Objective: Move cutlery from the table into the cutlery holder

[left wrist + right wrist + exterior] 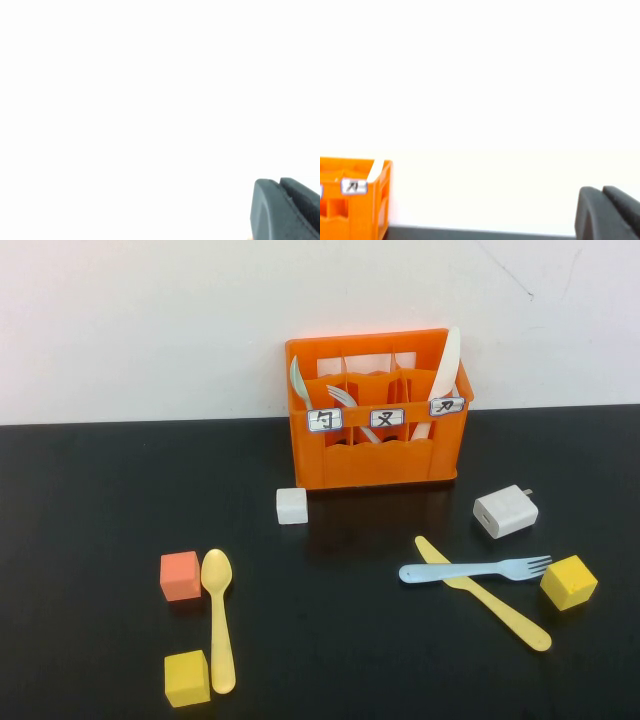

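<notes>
The orange cutlery holder (pixel 375 455) stands at the back of the black table, with white utensils leaning in its three compartments; its corner also shows in the right wrist view as the holder (pixel 380 200). A pale yellow spoon (pixel 218 615) lies at the front left. At the right, a light blue fork (pixel 470 570) lies across a pale yellow knife (pixel 490 598). My left gripper (pixel 280 182) is shut on nothing and faces a blank white wall. My right gripper (pixel 601 190) is shut and empty, well off to the side of the holder. Neither arm appears in the high view.
An orange-red cube (pixel 180 575) and a yellow cube (pixel 187 678) lie to the left of the spoon. Another yellow cube (pixel 568 582) sits by the fork's tines. A white cube (pixel 292 505) and a white charger block (pixel 505 511) lie in front of the holder.
</notes>
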